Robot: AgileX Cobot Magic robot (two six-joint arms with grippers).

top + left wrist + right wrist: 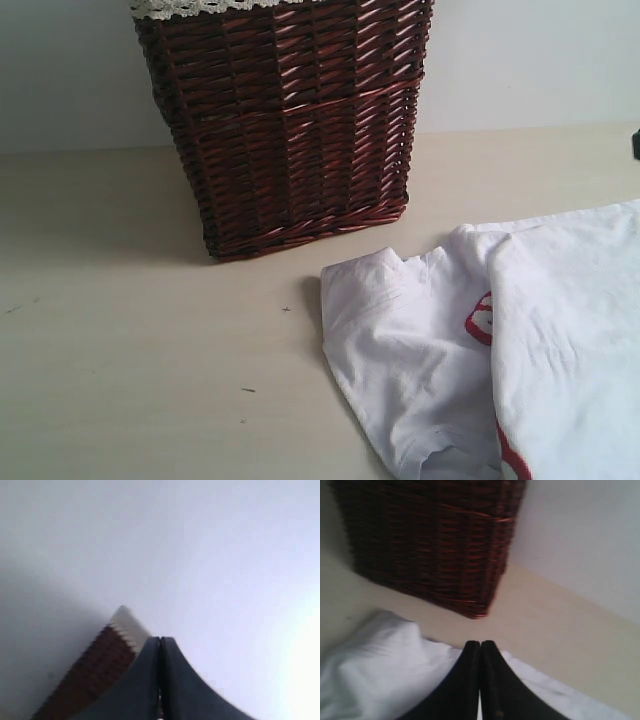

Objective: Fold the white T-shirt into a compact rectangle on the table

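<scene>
The white T-shirt point(480, 350) is laid rumpled on the beige table point(120, 350), at four o'clock from the wicker basket point(285, 130), with a white wall point(60, 70) behind. The left gripper point(160, 640) and right gripper point(480, 643) are closed, seemingly empty.

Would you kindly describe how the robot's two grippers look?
The left gripper has two smooth dark grey fingers, broad at the base and tapering to narrow tips. The right gripper has the same shape in black. No cables or markings show.

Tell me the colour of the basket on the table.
Dark red-brown; the basket shows best in the exterior view.
</scene>
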